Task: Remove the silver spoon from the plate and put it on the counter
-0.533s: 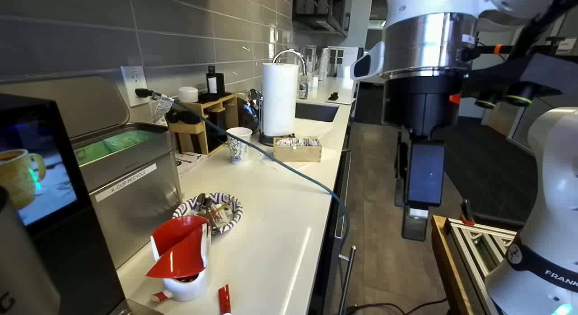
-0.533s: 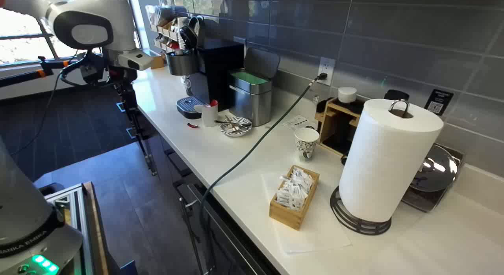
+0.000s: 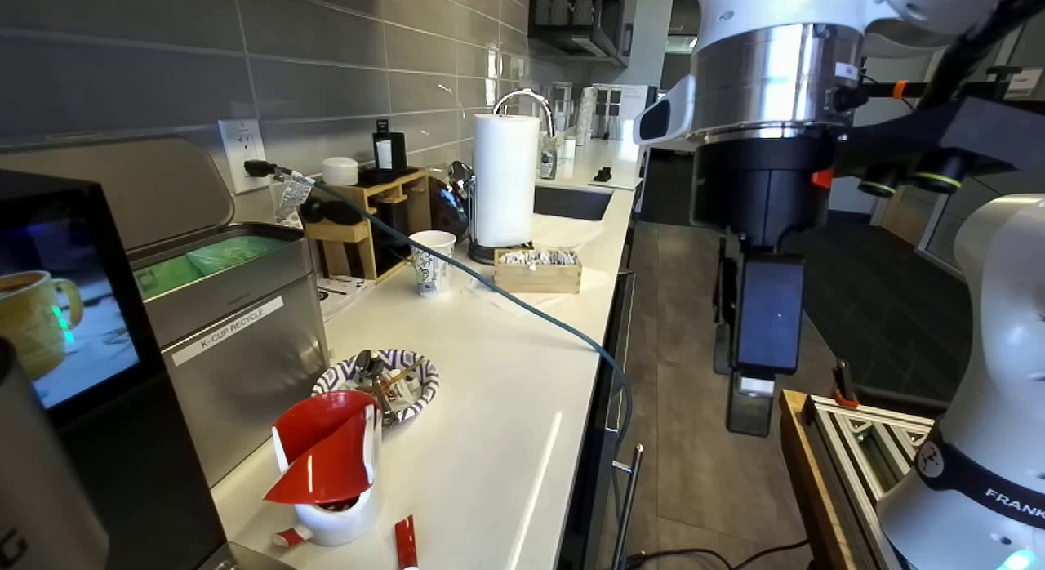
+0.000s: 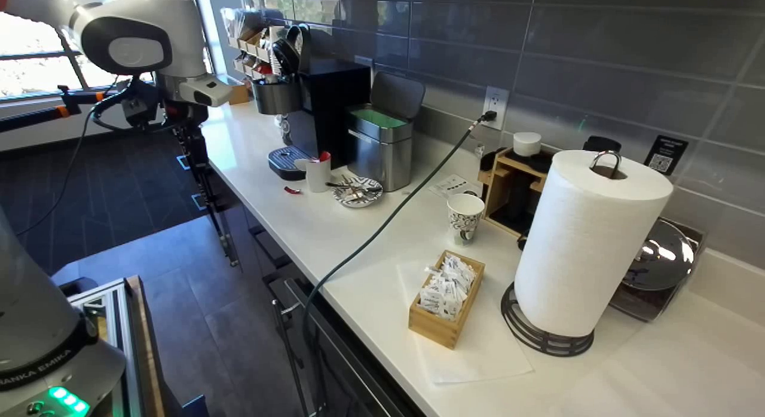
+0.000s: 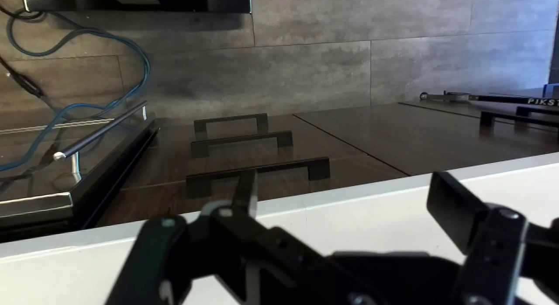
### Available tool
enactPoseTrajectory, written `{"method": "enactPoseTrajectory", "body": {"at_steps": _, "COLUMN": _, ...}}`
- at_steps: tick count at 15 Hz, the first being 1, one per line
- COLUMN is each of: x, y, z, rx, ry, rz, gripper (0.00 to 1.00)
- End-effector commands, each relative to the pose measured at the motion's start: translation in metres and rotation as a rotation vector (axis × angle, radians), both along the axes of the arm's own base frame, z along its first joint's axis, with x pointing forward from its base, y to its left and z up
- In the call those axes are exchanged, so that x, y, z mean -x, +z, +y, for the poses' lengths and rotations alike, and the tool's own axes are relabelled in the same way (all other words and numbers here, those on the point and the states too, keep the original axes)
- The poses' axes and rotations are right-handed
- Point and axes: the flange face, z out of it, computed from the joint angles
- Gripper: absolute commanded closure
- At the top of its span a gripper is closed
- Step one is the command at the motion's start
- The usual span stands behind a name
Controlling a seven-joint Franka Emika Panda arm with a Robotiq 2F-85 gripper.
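The plate (image 3: pixel 427 382), small and round with a dark-and-white pattern, sits on the cream-white counter (image 3: pixel 490 447). In an exterior view the silver spoon (image 3: pixel 375 382) lies on it among paper scraps and a thin stick. The plate (image 4: pixel 357 204) and a dark slender utensil on it (image 4: pixel 348 186) show in an exterior view; I cannot tell if that is the same spoon. My gripper (image 3: pixel 739 390) hangs beyond the counter's front edge, well away from the plate. In the wrist view the gripper (image 5: pixel 343 191) is open and empty above the counter edge (image 5: pixel 332 222); plate and spoon are out of view.
A red-and-white cup (image 3: pixel 335 472) stands beside the plate, with a steel K-cup bin (image 3: pixel 245 341) behind. A cable (image 3: pixel 522 305) crosses the counter. A paper cup (image 4: pixel 465 217), a wooden packet box (image 4: pixel 439 330) and a paper towel roll (image 4: pixel 588 244) stand farther along.
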Motion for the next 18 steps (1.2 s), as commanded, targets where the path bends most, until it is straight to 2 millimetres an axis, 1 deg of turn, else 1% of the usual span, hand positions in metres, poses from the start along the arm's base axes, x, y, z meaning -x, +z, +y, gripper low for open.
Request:
{"method": "enactPoseTrajectory", "body": {"at_steps": 1, "x": 0.0, "y": 0.0, "z": 0.0, "rx": 0.0, "ry": 0.0, "rz": 0.001, "gripper": 0.0}}
{"method": "enactPoseTrajectory", "body": {"at_steps": 8, "x": 0.0, "y": 0.0, "z": 0.0, "rx": 0.0, "ry": 0.0, "rz": 0.001, "gripper": 0.0}}
{"method": "enactPoseTrajectory", "body": {"at_steps": 10, "x": -0.027, "y": 0.005, "z": 0.001, "rx": -0.048, "ry": -0.131, "rz": -0.02, "gripper": 0.0}}
{"method": "enactPoseTrajectory", "body": {"at_steps": 12, "x": -0.059, "y": 0.013, "z": -0.006, "rx": -0.095, "ry": -0.234, "rz": -0.073, "gripper": 0.0}}
{"method": "enactPoseTrajectory", "body": {"at_steps": 15, "x": -0.103, "y": 0.024, "z": -0.017, "rx": -0.104, "ry": -0.392, "rz": -0.183, "gripper": 0.0}}
{"method": "enactPoseTrajectory", "body": {"at_steps": 18, "x": -0.148, "y": 0.026, "z": -0.017, "rx": -0.098, "ry": -0.537, "rz": -0.299, "gripper": 0.0}}
